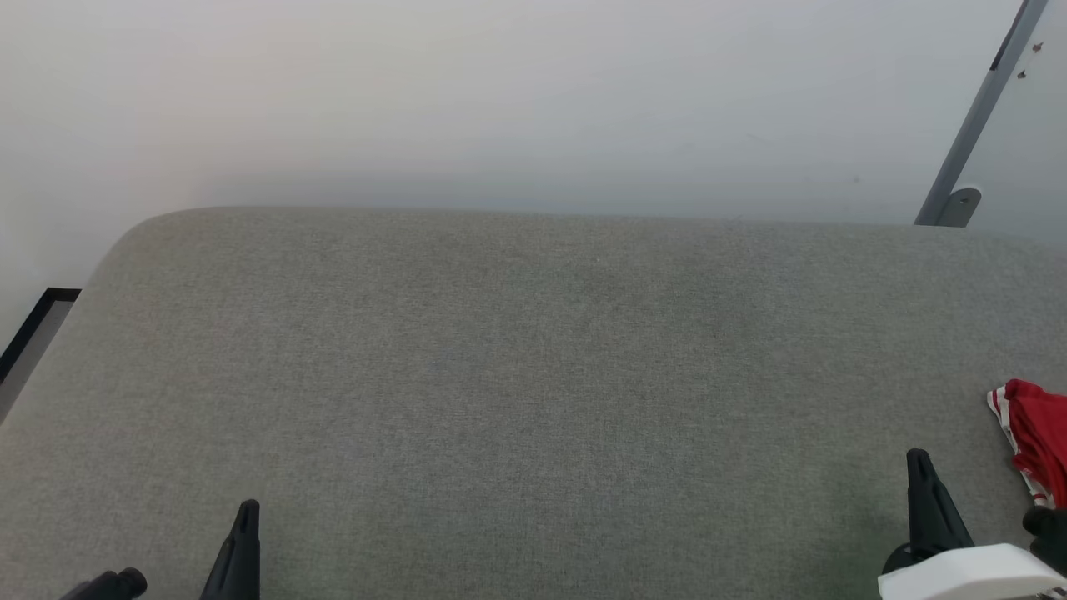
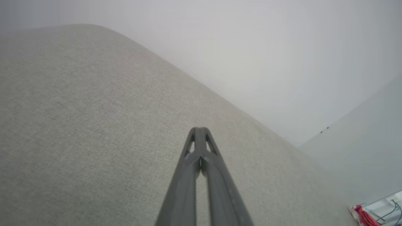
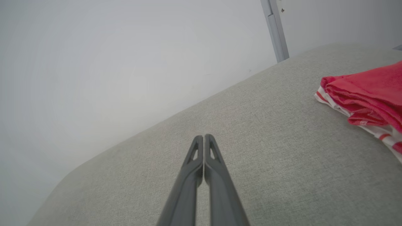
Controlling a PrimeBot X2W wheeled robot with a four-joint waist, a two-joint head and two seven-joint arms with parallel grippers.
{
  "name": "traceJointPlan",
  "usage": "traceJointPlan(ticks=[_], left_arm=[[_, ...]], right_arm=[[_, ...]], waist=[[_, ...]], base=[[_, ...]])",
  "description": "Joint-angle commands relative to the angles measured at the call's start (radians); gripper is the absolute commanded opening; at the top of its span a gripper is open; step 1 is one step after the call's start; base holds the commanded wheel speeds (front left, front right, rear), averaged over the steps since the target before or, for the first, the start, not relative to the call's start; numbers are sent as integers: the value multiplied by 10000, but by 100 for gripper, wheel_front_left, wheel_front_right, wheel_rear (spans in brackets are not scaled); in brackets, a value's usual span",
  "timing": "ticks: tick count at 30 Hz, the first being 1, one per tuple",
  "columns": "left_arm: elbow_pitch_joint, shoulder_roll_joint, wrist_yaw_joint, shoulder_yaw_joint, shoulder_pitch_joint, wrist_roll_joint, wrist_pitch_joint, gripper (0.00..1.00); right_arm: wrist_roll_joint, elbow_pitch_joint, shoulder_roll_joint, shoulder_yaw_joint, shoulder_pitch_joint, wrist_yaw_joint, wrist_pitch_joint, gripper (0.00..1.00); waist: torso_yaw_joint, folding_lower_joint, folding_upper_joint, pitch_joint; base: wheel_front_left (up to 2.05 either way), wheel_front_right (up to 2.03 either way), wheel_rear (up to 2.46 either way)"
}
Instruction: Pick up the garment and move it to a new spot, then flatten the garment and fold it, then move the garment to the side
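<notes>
The garment (image 1: 1036, 433), red with white-and-red striped trim, lies bunched at the far right edge of the grey cushioned surface (image 1: 533, 375); it is cut off by the frame. The right wrist view has the garment (image 3: 367, 94) folded in a heap to the right of my fingers. In the left wrist view the garment (image 2: 362, 216) is a small red patch at the lower right corner. My right gripper (image 1: 919, 460) stands shut just left of the garment, apart from it, with nothing held. My left gripper (image 1: 248, 510) is shut over bare fabric at the lower left, its tips (image 2: 198, 129) pressed together.
A pale wall rises behind the cushion's far edge. A grey metal bar (image 1: 975, 117) leans against the wall at the upper right. A dark-framed edge (image 1: 33, 333) shows beyond the cushion's rounded left corner. Cables (image 2: 389, 210) lie beyond the garment.
</notes>
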Motion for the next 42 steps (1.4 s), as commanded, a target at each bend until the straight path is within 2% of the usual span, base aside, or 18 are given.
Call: traceJointPlan(ticks=[1, 21, 42], left_arm=[[-92, 24, 5, 117, -354, -408, 93, 0], [101, -371, 9, 454, -1015, -2674, 818, 0], [285, -727, 12, 760, -1576, -4580, 1458, 0]], right_arm=[[427, -169, -35, 4, -340, -3, 106, 0], [3161, -214, 34, 86, -702, -7, 822, 0], [5489, -242, 97, 151, -1001, -6, 1447, 0]], waist=[[-16, 0, -1, 11], [-206, 0, -1, 138], [-406, 0, -1, 271]], base=[[0, 0, 0], [0, 0, 0], [0, 0, 0]])
